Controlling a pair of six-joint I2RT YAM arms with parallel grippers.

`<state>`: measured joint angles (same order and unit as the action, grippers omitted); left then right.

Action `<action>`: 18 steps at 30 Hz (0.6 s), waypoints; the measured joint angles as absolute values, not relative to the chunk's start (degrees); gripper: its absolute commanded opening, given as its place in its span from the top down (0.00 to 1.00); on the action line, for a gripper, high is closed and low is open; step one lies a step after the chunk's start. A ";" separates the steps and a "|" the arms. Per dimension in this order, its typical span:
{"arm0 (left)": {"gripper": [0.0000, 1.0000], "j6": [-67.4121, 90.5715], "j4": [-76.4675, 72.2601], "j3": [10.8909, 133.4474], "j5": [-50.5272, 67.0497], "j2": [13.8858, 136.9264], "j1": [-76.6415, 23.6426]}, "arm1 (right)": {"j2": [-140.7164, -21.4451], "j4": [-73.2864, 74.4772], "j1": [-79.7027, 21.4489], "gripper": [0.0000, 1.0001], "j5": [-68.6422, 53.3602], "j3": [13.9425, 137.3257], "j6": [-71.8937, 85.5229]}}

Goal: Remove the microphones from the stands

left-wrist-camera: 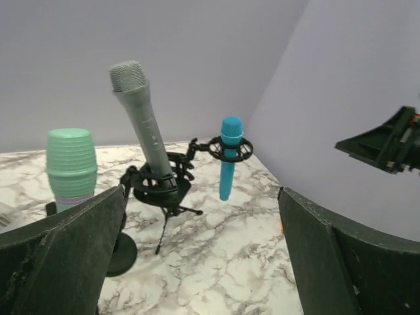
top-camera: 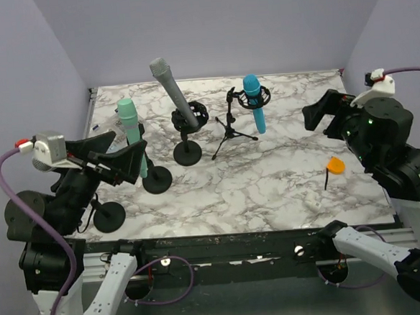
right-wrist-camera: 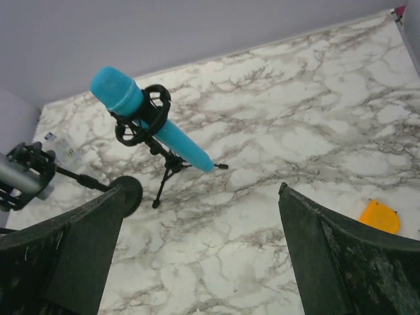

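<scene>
Four microphones stand on the marble table (top-camera: pixel 270 189). A green one (top-camera: pixel 130 125) sits on a round-base stand (top-camera: pixel 157 179) at the left. A grey one (top-camera: pixel 174 91) leans in a shock mount on a round-base stand (top-camera: pixel 188 152). A blue one (top-camera: pixel 254 102) hangs in a ring mount on a small tripod (top-camera: pixel 230 131). My left gripper (top-camera: pixel 120 155) is open and empty, right next to the green microphone. My right gripper (top-camera: pixel 321 119) is open and empty, well right of the blue microphone. The left wrist view (left-wrist-camera: pixel 201 197) shows the green (left-wrist-camera: pixel 71 164), grey (left-wrist-camera: pixel 141 125) and blue (left-wrist-camera: pixel 229 157) microphones ahead. The right wrist view (right-wrist-camera: pixel 201 190) shows the blue one (right-wrist-camera: pixel 151 121).
A silver microphone on a round-base stand sits at the near left by my left arm. A small orange object (top-camera: pixel 334 165) lies at the right, also in the right wrist view (right-wrist-camera: pixel 379 216). Purple walls close in the back and sides.
</scene>
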<state>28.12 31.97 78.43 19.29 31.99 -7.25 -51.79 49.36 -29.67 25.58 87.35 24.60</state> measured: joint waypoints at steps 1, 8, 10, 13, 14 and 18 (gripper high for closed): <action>0.01 28.56 31.35 78.13 20.53 32.75 -7.25 | -52.31 49.67 -29.65 0.00 25.21 86.65 24.67; 0.01 35.68 21.56 77.01 32.01 39.48 -7.25 | -55.07 50.57 -29.67 0.00 19.81 79.35 25.76; 0.01 37.98 17.96 77.01 34.50 41.67 -7.77 | -55.44 50.70 -29.67 0.00 18.31 77.23 26.26; 0.01 38.61 14.11 77.58 35.40 45.93 -12.01 | -56.38 50.59 -29.67 0.00 15.64 74.22 26.87; 0.01 37.80 13.82 78.13 35.40 47.40 -13.69 | -56.80 50.22 -29.67 0.00 14.52 73.38 26.81; 0.01 33.28 11.64 79.22 35.33 51.96 -19.05 | -58.54 47.07 -29.67 0.00 10.22 70.30 25.39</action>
